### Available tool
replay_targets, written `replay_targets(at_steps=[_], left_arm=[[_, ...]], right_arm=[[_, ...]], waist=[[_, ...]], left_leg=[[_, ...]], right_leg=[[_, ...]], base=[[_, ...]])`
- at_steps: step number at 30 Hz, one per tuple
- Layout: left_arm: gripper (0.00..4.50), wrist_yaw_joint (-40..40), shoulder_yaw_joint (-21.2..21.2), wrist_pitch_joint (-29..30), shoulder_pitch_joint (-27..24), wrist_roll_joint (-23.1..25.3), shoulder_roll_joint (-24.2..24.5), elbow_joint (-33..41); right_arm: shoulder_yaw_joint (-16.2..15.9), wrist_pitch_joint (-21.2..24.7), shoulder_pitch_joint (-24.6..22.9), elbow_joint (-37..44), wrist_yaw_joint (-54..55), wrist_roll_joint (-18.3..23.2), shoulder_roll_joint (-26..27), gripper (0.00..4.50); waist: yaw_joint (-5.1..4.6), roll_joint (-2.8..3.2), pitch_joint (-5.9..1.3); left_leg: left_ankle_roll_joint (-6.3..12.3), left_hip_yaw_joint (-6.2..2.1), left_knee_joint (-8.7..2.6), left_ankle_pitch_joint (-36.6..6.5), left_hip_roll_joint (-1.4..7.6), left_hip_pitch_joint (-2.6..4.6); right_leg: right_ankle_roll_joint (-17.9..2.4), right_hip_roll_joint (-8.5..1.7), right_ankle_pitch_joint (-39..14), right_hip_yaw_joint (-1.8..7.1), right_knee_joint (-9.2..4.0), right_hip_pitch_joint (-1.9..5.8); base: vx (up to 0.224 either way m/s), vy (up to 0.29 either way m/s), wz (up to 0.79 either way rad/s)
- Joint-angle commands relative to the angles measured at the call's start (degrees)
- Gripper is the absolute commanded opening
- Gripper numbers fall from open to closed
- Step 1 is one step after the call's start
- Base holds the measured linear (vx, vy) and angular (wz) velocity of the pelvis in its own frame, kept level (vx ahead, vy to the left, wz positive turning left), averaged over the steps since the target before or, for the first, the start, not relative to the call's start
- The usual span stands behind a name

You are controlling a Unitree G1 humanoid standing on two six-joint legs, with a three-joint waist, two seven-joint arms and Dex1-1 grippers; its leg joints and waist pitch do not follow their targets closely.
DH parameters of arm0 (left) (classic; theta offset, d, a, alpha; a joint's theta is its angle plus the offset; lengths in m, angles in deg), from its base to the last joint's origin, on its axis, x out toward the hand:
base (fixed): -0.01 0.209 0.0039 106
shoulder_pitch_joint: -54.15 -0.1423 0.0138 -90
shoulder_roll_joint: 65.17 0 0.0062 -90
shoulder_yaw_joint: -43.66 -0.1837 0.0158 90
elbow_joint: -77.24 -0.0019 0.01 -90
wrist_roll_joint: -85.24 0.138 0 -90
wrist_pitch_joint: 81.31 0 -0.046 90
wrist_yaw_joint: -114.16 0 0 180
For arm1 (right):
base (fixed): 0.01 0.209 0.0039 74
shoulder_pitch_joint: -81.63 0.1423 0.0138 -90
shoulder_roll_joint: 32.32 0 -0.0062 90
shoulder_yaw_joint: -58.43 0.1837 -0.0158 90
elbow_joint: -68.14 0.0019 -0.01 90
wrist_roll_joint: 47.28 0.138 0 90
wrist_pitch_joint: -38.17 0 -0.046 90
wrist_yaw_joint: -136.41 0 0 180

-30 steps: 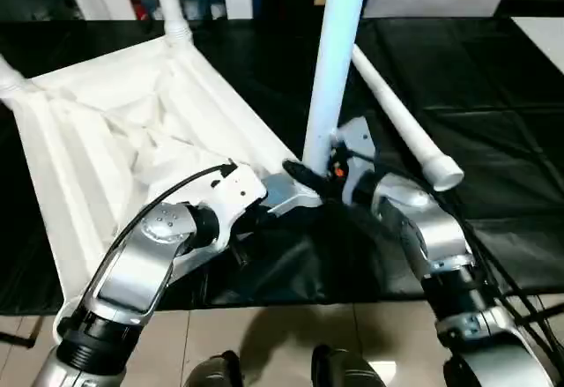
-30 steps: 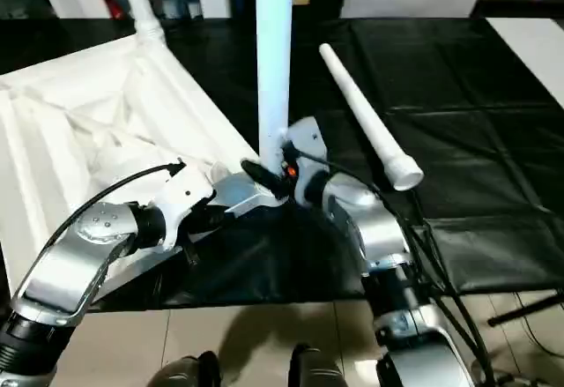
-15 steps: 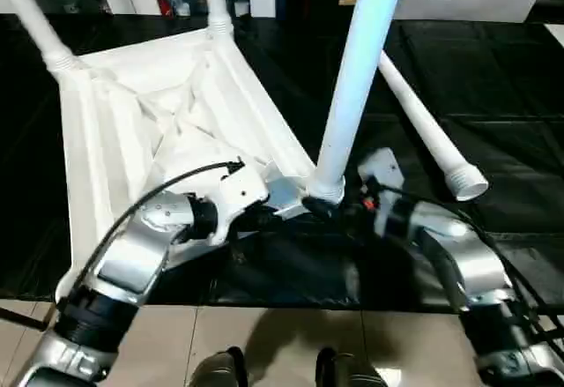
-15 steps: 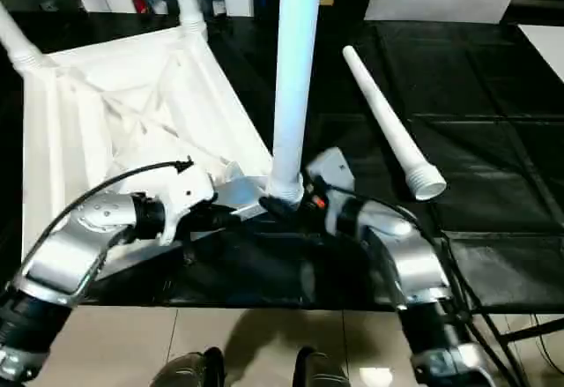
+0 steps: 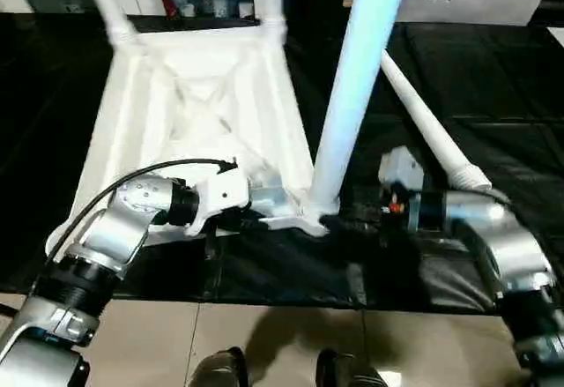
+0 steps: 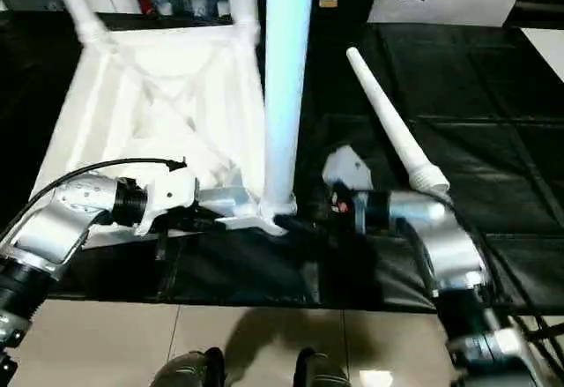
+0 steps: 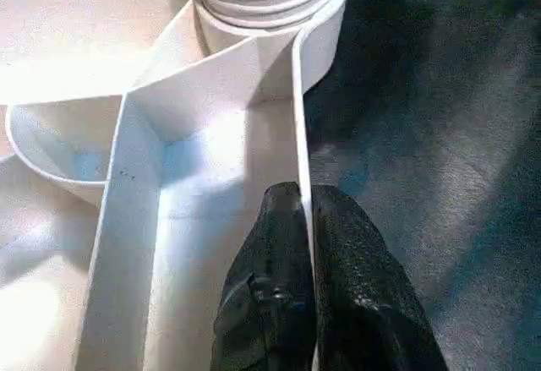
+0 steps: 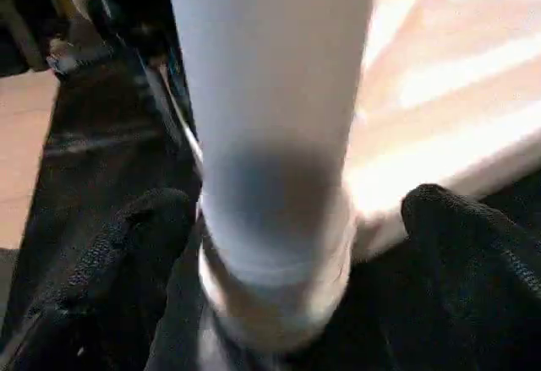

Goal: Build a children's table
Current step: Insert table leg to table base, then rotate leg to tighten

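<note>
Inverted white table top [image 5: 198, 114] lying ribbed underside up on the black-sheeted counter [image 5: 493, 78]. 3 legs stand in corner sockets: 2 at the far corners and 1, the near leg [image 5: 352, 96], at the near right corner. A 4th, loose leg [image 6: 388, 118] lies on the counter to the right, its threaded end toward the robot. The left tool [image 7: 303, 219] is closed, its 2 black fingers pinching the thin rim wall of the table top just beside the near socket. The right tool [image 8: 279, 244] stands wide apart, 1 finger [image 8: 118, 253] on each side of the near leg's base, gripping nothing.
</note>
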Motion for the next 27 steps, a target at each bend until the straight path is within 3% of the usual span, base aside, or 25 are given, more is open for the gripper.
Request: replay_targets(at_steps=[1,3,4,7,14,21,27], left_arm=[[0.00,3.0,-4.1,-2.2,-0.3,1.6,-0.1,-1.7],[0.00,3.5,-4.0,-3.4,0.1,1.6,-0.5,-3.0],[0.00,3.6,-4.0,-3.9,0.3,1.7,-0.6,-3.6],[0.00,3.7,-4.0,-4.4,0.5,1.8,-0.7,-4.2],[0.00,3.5,-3.8,-5.7,0.9,2.0,-0.6,-5.6],[0.00,3.6,-3.8,-6.4,1.1,2.2,-0.6,-6.7],[0.00,4.1,-3.9,-6.4,1.1,2.1,-0.4,-6.9]], right_arm=[[-1.1,-0.7,0.5,-1.2,-1.7,0.1,0.3,4.49],[-1.5,-0.6,0.9,-1.7,-2.9,0.2,0.5,4.49],[-1.7,-0.7,1.2,-2.0,-3.5,0.2,0.4,4.22],[-2.3,-1.1,1.7,-2.9,-4.5,-0.2,0.3,4.10],[-2.6,-1.7,2.9,-4.5,-5.8,-0.2,0.7,3.43],[-2.9,-2.1,2.8,-5.3,-6.5,-0.4,0.6,2.78],[-3.5,-1.6,1.6,-5.4,-6.5,-0.9,0.8,2.45]], waist=[[-0.23,-0.15,-5.07],[-0.15,-0.21,-5.14],[-0.15,-0.21,-5.14],[-0.24,-0.56,-5.06],[-0.15,-0.72,-5.07],[-0.14,-0.61,-4.92],[-0.12,-0.53,-4.92]], left_leg=[[6.07,-1.55,-2.87,-7.7,4.37,1.10],[5.69,-1.57,-2.84,-8.1,4.38,1.07],[5.72,-1.58,-2.83,-8.0,4.35,1.04],[5.55,-1.56,-2.83,-8.4,4.33,1.02],[5.76,-1.57,-2.69,-7.6,4.22,0.92],[5.19,-1.61,-2.74,-8.8,4.23,1.07],[5.40,-1.60,-2.76,-8.4,4.25,1.06]], right_leg=[[-15.8,-5.02,-8.8,2.93,-2.80,3.02],[-15.8,-5.13,-9.0,2.94,-2.73,3.14],[-15.7,-5.09,-9.1,2.92,-2.77,3.15],[-15.4,-5.18,-10.2,2.94,-2.81,3.14],[-14.6,-5.16,-11.3,2.96,-2.80,3.14],[-14.0,-5.24,-13.9,2.98,-3.07,2.99],[-14.4,-5.08,-12.4,2.94,-2.93,2.98]], base=[[0.000,0.000,0.00],[0.000,0.000,0.00],[0.000,0.000,0.00],[0.000,0.000,0.00],[0.000,0.000,0.00],[0.000,0.000,0.00],[0.000,0.000,0.00]])
